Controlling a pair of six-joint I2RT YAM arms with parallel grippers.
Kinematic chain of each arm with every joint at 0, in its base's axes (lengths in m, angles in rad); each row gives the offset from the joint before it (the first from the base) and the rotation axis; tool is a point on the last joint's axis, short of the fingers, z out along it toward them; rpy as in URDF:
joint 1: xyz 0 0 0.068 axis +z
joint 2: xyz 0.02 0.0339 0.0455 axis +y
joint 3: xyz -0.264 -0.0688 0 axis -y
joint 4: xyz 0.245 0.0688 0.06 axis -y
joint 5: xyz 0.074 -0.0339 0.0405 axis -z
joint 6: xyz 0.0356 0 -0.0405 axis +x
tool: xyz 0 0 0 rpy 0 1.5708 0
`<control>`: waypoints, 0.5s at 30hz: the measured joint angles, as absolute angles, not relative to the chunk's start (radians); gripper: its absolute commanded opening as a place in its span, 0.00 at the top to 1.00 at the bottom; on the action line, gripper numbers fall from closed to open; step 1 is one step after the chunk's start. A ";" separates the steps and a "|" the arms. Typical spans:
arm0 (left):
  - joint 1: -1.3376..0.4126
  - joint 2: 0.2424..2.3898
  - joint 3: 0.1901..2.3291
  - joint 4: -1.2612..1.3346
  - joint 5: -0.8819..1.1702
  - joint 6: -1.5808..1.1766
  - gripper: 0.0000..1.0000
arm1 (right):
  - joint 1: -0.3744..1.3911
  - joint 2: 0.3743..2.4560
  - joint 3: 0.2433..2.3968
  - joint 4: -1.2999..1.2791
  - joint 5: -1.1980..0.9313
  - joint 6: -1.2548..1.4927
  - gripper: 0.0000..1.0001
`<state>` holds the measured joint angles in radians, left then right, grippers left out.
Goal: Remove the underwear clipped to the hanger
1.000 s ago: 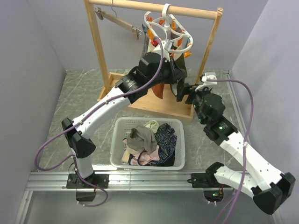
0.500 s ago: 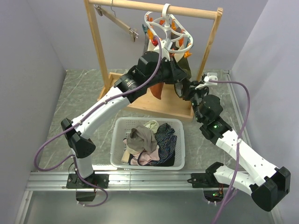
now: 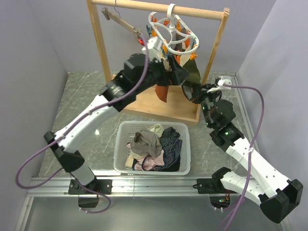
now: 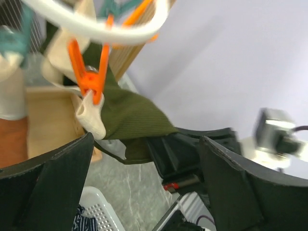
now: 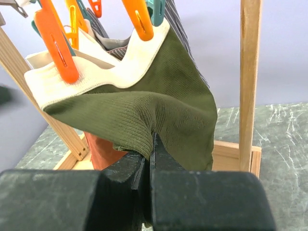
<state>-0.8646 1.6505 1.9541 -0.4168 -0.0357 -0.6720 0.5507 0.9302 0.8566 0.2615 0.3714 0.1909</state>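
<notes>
Right gripper [image 5: 149,144] clamped fully shut on lower fold of the olive green briefs [image 5: 166,108], which hang by their cream waistband from orange pegs [image 5: 57,48] on the white peg hanger [image 3: 171,10], at right end of wooden rack rail [image 3: 134,5]. Left gripper [image 4: 144,159] wide open, nothing held, just under hanger ring by the same briefs. Rust-orange briefs [image 3: 162,92] pegged alongside. White basket [image 3: 119,144] of clothes near table's near edge

The hanger [image 3: 171,30] hung from the wooden rail [image 3: 139,6]. The right tool [image 3: 192,91] met the olive underwear [image 3: 194,72] at its lower edge, beyond the white basket [image 3: 153,123].
</notes>
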 measured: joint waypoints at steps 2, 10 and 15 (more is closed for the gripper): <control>-0.860 1.602 1.954 -0.416 -0.047 -0.661 0.02 | 0.549 0.926 0.857 0.257 0.372 0.193 1.00; -0.712 1.538 2.014 -0.415 0.077 -0.652 0.10 | 0.542 0.913 0.857 0.207 0.349 0.193 1.00; -0.668 1.740 2.257 -0.482 0.196 -0.633 0.11 | 0.537 0.873 0.857 0.165 0.326 0.192 1.00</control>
<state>-0.6678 1.7397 2.2570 -0.4816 0.1963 -0.6334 0.5365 0.8726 0.8574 0.1654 0.3260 0.1925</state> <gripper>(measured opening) 0.893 0.020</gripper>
